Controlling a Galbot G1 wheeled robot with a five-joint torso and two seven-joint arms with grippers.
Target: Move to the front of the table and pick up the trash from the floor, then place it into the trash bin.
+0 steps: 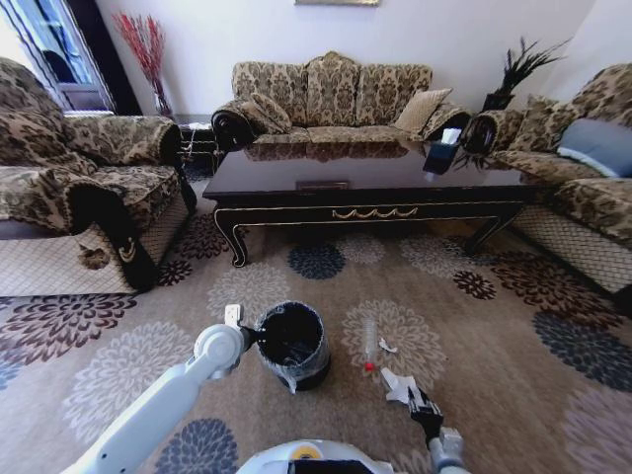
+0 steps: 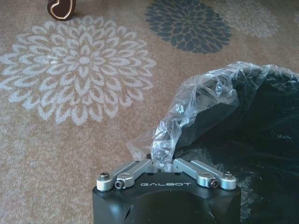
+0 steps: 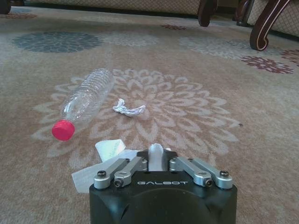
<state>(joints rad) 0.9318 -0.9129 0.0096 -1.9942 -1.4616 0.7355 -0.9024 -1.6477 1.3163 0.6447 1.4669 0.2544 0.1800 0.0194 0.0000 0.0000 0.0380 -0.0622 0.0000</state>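
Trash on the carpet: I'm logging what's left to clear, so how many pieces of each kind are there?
Clear plastic bottle with red cap: 1
Crumpled white paper scrap lying free: 1
White paper piece at the right pincer, whose fingers are closing on it: 1
Total: 3
The left pincer grips the trash bin's liner.

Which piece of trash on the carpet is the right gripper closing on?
The flat white paper scrap, which the right gripper is closing on; the bottle and crumpled scrap lie apart.
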